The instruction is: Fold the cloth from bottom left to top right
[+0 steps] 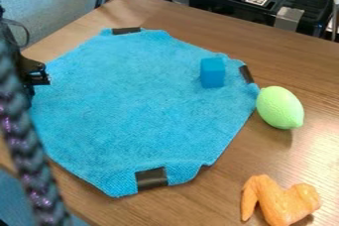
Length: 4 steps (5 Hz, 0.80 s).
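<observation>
Cloth [132, 106] lies spread on the table [218, 197]; the gripper [41, 75] is at its 10 o'clock edge, opening and grip indeterminable. Edge pickup appears to be the current step; the next move requires carrying the 10 o'clock edge toward 4 o'clock.

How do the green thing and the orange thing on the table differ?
The green lemon-shaped thing is a smooth-edged oval, while the orange chicken-wing-shaped thing is bent, with two raised ends. The green one touches the blue cloth's right edge; the orange one lies apart from it, nearer the camera. Both look like toy food.
</observation>
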Tool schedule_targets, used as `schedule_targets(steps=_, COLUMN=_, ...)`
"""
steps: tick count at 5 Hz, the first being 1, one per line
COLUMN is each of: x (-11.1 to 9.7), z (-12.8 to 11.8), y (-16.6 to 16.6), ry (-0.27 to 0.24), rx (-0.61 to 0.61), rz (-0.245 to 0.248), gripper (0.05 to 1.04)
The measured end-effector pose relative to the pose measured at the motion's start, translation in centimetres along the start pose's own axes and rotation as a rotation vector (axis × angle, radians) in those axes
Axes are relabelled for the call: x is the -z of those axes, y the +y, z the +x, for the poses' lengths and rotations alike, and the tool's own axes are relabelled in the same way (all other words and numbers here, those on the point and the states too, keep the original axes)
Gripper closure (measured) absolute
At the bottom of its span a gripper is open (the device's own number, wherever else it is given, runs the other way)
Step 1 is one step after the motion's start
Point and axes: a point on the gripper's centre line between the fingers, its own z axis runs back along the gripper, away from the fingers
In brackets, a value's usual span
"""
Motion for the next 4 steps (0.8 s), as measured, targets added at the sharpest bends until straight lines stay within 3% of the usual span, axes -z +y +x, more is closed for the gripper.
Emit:
schedule_targets(steps=1, x=-1.5, z=0.0, y=-1.2, ry=0.048, rx=-0.025, rz=-0.048, gripper=0.964)
schedule_targets(steps=2, x=-3.8, z=1.1, y=-3.3, ry=0.081, rx=-0.091, rz=-0.103, gripper=1.026)
schedule_targets(steps=4, x=-7.6, z=3.0, y=-9.5, ry=0.122, rx=-0.203, rz=-0.174, gripper=1.03)
